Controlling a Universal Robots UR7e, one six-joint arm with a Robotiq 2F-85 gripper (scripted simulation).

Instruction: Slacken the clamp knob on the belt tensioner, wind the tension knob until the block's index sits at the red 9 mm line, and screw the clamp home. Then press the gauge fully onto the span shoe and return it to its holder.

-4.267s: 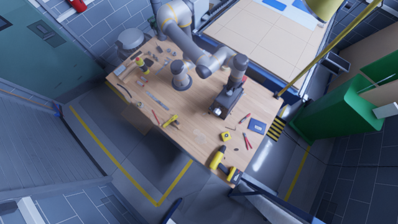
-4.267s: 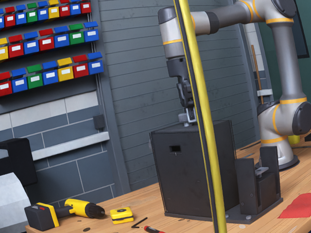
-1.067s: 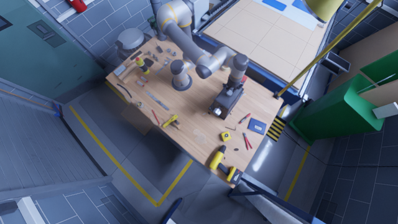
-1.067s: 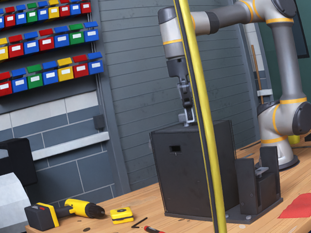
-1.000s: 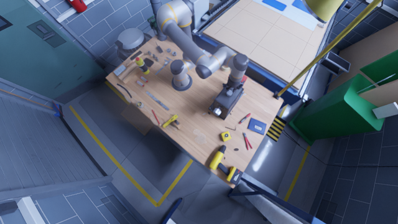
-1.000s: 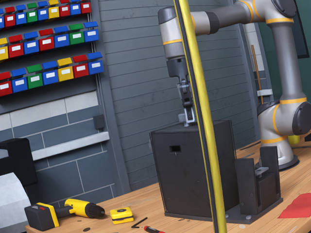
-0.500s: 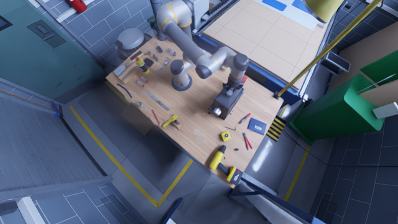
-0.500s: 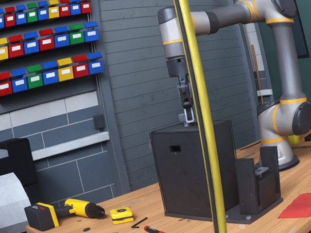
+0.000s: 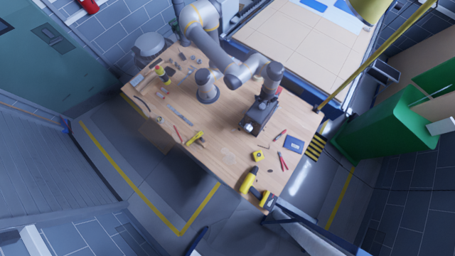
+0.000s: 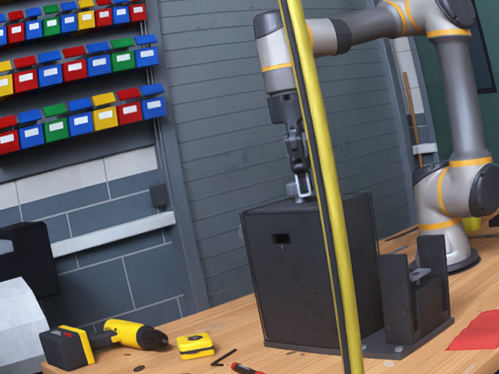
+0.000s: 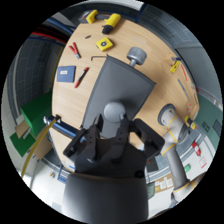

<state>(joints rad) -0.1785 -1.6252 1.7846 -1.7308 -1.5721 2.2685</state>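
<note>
The grey clamp knob [image 11: 114,110] sits on top of the dark belt tensioner housing [image 9: 258,114], while the tension knob [image 11: 136,55] sticks out of the housing's front face toward the table's near end. The housing stands near the middle of the wooden bench. A lower dark holder block [image 10: 419,288] with a grey gauge part stands on the same base plate at the housing's rear. The index and red line are not visible. My gripper [image 11: 110,120] comes straight down onto the housing's top and is closed around the clamp knob [image 10: 299,189].
A slanted yellow pole [image 10: 322,181] crosses in front of the housing in the second side camera. On the bench near the housing lie a red marker [image 9: 279,135], blue card [image 9: 294,144], yellow tape measure [image 9: 258,155], red pliers [image 9: 282,161] and a yellow drill [image 9: 256,188].
</note>
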